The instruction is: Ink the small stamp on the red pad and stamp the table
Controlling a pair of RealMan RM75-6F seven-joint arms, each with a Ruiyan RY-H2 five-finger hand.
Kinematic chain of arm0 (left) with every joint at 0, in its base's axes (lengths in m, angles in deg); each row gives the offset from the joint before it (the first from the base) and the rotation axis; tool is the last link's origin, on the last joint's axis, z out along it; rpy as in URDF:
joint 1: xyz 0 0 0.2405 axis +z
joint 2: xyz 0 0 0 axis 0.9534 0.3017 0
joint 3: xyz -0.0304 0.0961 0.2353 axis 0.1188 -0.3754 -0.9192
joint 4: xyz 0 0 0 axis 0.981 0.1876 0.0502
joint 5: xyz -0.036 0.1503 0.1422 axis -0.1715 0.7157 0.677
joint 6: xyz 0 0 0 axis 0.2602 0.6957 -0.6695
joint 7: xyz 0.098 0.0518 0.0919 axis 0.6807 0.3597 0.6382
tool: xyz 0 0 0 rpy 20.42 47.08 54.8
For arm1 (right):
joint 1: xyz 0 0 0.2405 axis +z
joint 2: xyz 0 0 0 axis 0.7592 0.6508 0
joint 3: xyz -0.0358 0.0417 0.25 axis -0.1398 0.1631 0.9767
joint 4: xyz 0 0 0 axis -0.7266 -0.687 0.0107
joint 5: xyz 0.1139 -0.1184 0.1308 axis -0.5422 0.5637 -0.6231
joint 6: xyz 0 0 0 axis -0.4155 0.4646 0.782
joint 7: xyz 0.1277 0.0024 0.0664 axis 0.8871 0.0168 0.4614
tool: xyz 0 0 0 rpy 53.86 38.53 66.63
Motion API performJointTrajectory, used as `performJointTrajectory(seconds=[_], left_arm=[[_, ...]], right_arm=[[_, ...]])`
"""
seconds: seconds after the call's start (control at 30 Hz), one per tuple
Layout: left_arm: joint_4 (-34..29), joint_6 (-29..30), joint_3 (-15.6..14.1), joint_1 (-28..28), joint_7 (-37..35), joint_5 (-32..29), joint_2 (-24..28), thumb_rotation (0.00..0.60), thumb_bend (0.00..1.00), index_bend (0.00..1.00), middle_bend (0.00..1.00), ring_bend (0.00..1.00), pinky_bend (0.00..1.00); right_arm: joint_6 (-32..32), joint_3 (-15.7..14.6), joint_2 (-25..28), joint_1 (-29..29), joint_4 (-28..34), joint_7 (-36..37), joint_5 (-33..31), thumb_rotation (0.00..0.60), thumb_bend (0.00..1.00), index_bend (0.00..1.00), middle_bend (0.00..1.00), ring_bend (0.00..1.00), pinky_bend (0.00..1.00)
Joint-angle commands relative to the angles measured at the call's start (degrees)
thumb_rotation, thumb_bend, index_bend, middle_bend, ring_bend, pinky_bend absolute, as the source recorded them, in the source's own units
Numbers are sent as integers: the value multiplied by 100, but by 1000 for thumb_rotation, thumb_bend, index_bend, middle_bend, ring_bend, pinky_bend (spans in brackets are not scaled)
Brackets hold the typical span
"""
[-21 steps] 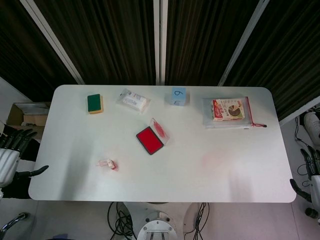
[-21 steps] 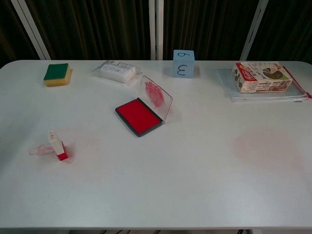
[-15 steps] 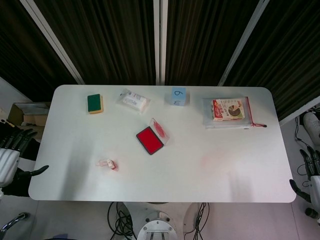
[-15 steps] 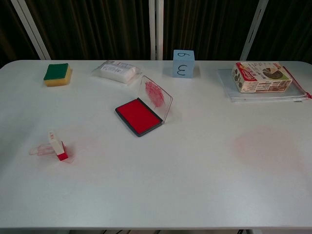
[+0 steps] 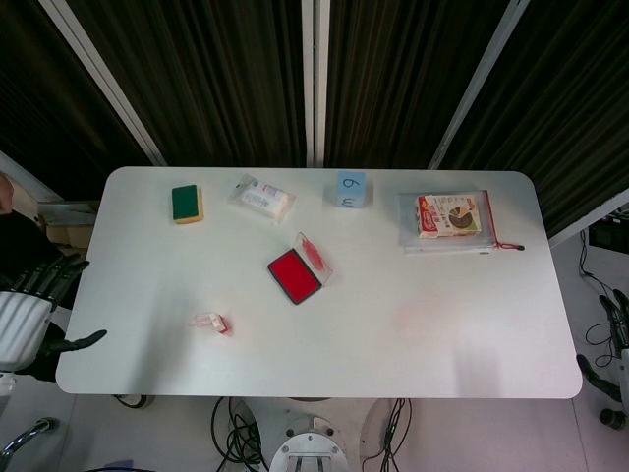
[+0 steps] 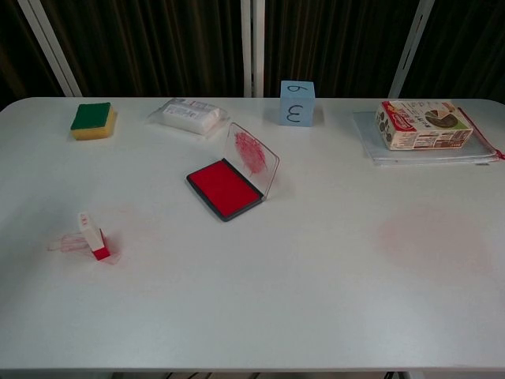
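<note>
1. The small stamp (image 6: 92, 238) lies on the white table (image 6: 316, 300), well to the near-left of the red ink pad (image 6: 225, 188), which is the landmark here. Its clear cap (image 6: 65, 244) lies touching or just beside it, on the side away from the pad.

2. The pad sits open, with its transparent lid (image 6: 254, 158) tilted up on the far-right side and smeared with red. The inked face is fully exposed.

3. The left hand (image 5: 34, 315) hangs off the table edge, well to the near-left of the pad and beyond the stamp. Its fingers are spread and it holds nothing.

4. The right hand (image 5: 614, 339) barely shows at the frame's right edge, far from the pad. It is spread, not curled.

5. Handling call: the stamp looks tiny, light and rigid plastic, so it will likely skid or tip if nudged. A pinch across the pale upper body seems best, keeping clear of the red base where the ink goes.

6. The risk is that the cap gets caught in the pinch.

7. The pad itself looks light too; a hard press may shift it.

8. Behind the pad sit a green sponge (image 6: 93, 119), a wrapped packet (image 6: 189, 116), a blue cube (image 6: 297, 103) and a printed box (image 6: 423, 124), all well apart from it.
</note>
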Motion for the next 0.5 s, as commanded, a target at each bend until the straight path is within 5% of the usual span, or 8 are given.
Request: performJointTrajectory(seconds=[0.03, 0.1, 0.17, 0.5], left_arm=[[224, 350, 62, -58, -165, 351, -250, 599, 113, 172, 163, 318, 561], [344, 414, 26, -96, -278, 517, -386, 600, 175, 226, 259, 619, 818], [425, 306, -52, -172, -321, 649, -479, 600, 210, 261, 313, 783, 925], [861, -619, -265, -829, 305, 1263, -1178, 600, 220, 258, 284, 871, 974]], right_arm=[[-88, 5, 35, 51, 53, -83, -3, 600, 153, 0, 0, 0, 0], [-129, 11, 41, 81, 81, -117, -1, 600, 153, 0, 0, 0, 0], [-179, 8, 42, 107, 108, -144, -5, 600, 153, 0, 0, 0, 0], [-235, -38, -4, 104, 95, -213, -20, 600, 155, 0, 0, 0, 0]])
